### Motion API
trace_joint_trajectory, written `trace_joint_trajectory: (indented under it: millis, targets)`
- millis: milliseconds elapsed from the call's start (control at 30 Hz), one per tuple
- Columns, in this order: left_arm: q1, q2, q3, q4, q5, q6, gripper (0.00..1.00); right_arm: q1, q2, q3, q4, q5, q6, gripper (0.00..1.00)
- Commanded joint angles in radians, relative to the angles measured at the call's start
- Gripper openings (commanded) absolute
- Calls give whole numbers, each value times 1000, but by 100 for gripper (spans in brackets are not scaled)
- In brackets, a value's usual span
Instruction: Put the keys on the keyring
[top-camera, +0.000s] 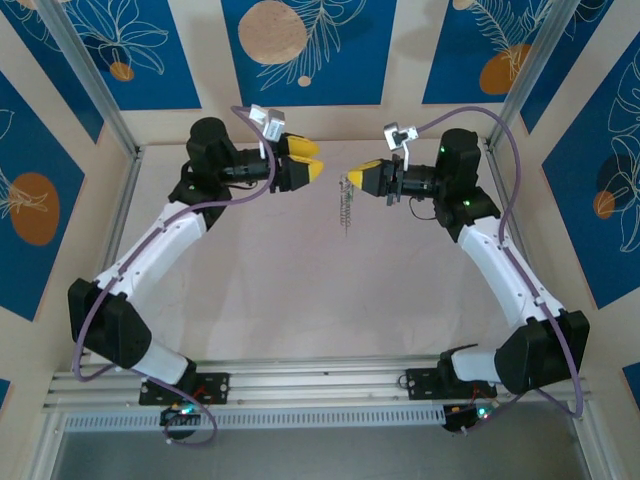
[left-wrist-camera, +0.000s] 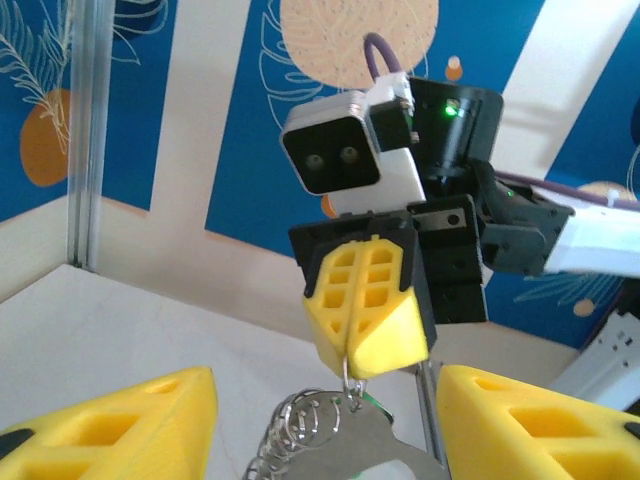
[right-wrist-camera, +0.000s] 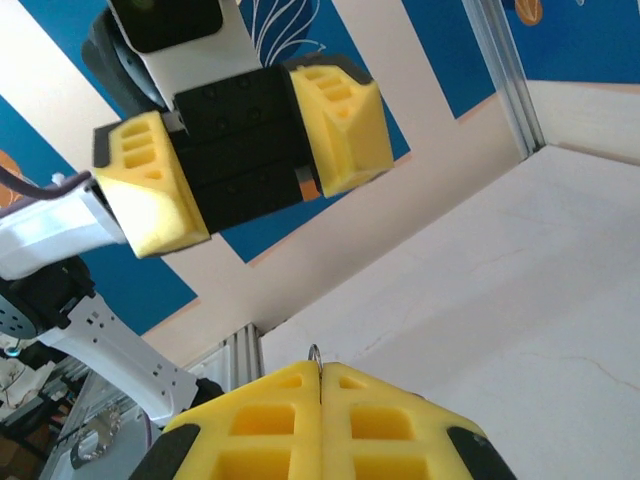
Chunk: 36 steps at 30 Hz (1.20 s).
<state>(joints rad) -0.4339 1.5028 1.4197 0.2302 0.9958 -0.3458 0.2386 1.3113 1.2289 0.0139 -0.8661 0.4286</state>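
The right arm (top-camera: 500, 260) reaches in from 3 o'clock in the top view. Its jaws are pressed together around the upper end of the keyring (top-camera: 346, 205), a thin grey metal loop. The loop hangs from the jaw tips toward 6 o'clock, in the air above the pale table (top-camera: 300, 300), near the middle of its far half.

In the left wrist view the same yellow jaws sit at the centre, closed. The wire of the keyring (left-wrist-camera: 347, 372) comes out at their 6 o'clock tip. Just below it hang the keys (left-wrist-camera: 365, 445), a bunch of small silvery pieces and rings with a speck of pale green at their top. How they are threaded cannot be told from here.

In the right wrist view a small curve of the keyring (right-wrist-camera: 314, 352) pokes up at 12 o'clock from the seam between the closed jaws.

The left arm (top-camera: 150, 240) comes in from 9 o'clock. Its jaws are spread apart and hold nothing. They face the right jaws with a gap between them, and they touch neither the keyring nor the keys.
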Motion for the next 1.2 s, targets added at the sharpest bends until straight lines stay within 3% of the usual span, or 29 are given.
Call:
trace_joint_trajectory:
  millis: [0,367,1167]
  targets:
    - [12,19,51,-170,86,110,60,-3,13,32,-84,-44,-50,0]
    - [13,46,92,-330,142,203,60,12,34,50,-142,-86,-90,0]
    - [12,138,119,-289,188,170,53,74,104,103,-141,-74,-126,0]
